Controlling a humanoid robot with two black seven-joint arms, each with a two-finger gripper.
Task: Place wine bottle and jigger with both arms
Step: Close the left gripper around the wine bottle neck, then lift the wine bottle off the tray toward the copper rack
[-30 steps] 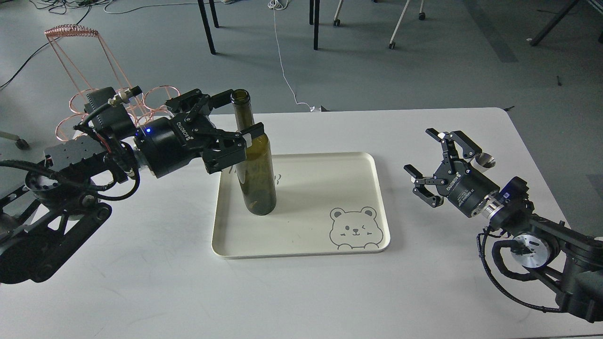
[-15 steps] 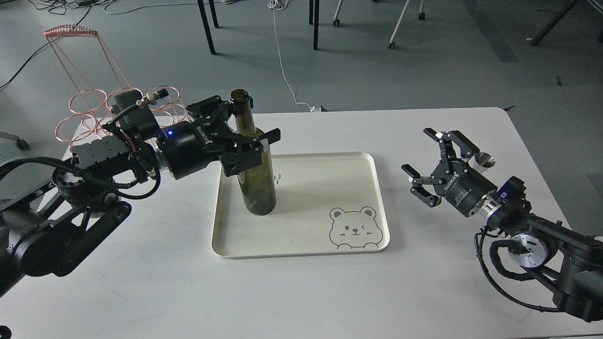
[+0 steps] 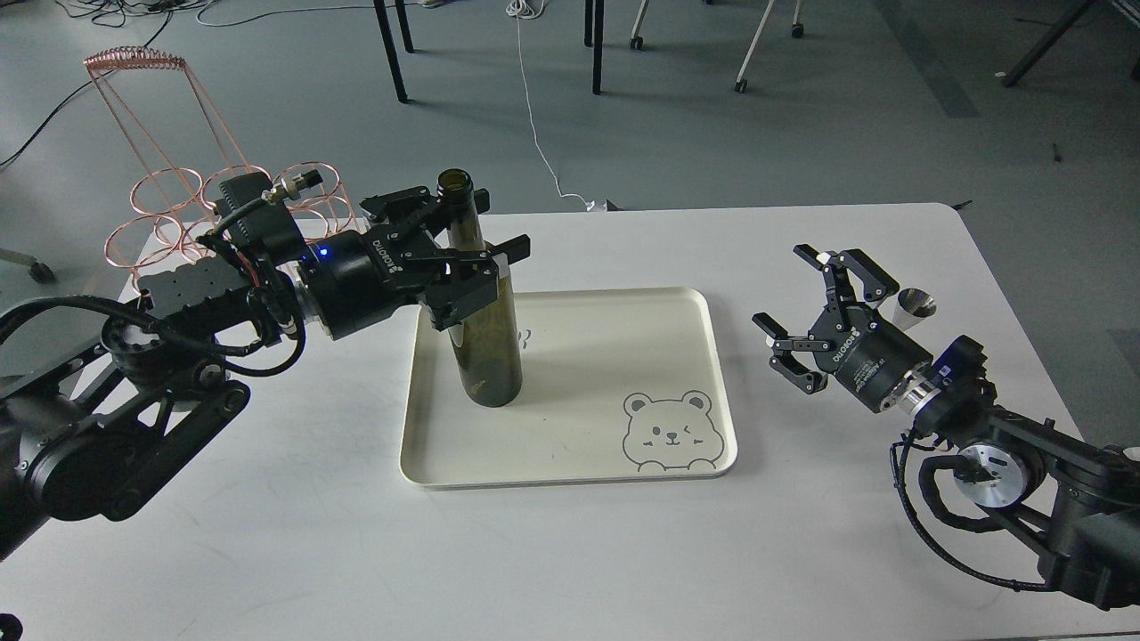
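The wine bottle [image 3: 481, 329] stands upright on the left part of a cream tray [image 3: 614, 356] with a bear drawing. My left gripper [image 3: 499, 223] reaches in from the left. Its fingers [image 3: 515, 250] are spread on both sides of the bottle at the base of its neck, so the gripper is open around it. The jigger [image 3: 915, 307] stands on the white table at the right, just behind my right gripper [image 3: 784, 289] and partly hidden by it. My right gripper is open and empty, right of the tray, and points up and to the left.
A copper wire glass rack [image 3: 178, 196] stands at the table's back left corner, behind my left arm. The white table [image 3: 570, 552] ends close behind the tray. Chair and table legs stand on the floor beyond it.
My left gripper has moved right, so its spread fingers now reach past the bottle on both sides. My right gripper has shifted slightly left, uncovering a little more of the jigger.
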